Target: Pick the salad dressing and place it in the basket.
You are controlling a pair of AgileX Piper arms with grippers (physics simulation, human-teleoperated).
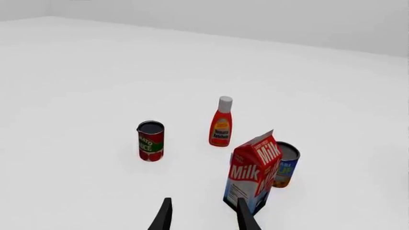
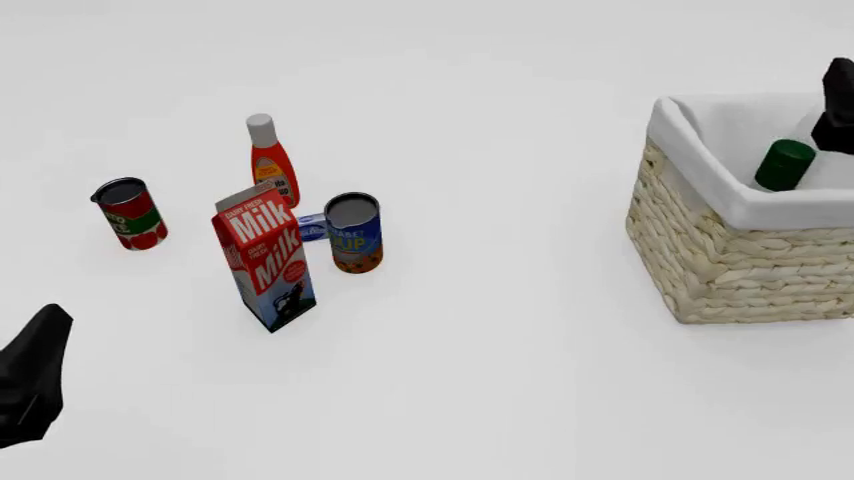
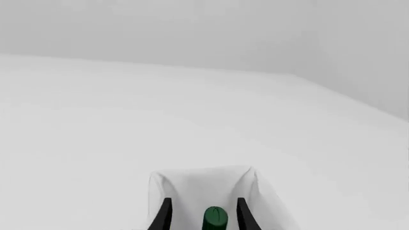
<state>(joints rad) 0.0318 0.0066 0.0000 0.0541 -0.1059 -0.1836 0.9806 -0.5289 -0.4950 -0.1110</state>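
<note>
The salad dressing (image 2: 785, 163) lies tilted inside the basket (image 2: 727, 260), its dark green cap pointing towards the front and its white body mostly hidden by the cloth lining. In the right wrist view the green cap (image 3: 215, 216) shows between and beyond the fingers of my right gripper (image 3: 204, 214), which is open above the basket's white lining (image 3: 204, 184). In the front view only a dark part of the right arm (image 2: 838, 98) shows over the basket's far corner. My left gripper (image 1: 204, 216) is open and holds nothing, close to the milk carton (image 1: 252, 172).
Groceries stand at the left of the table: a milk carton (image 2: 267, 255), an orange-red bottle with a white cap (image 2: 271, 160), a tomato can (image 2: 130, 213) and a blue can (image 2: 354, 232). The left arm (image 2: 34, 385) is at the front left edge.
</note>
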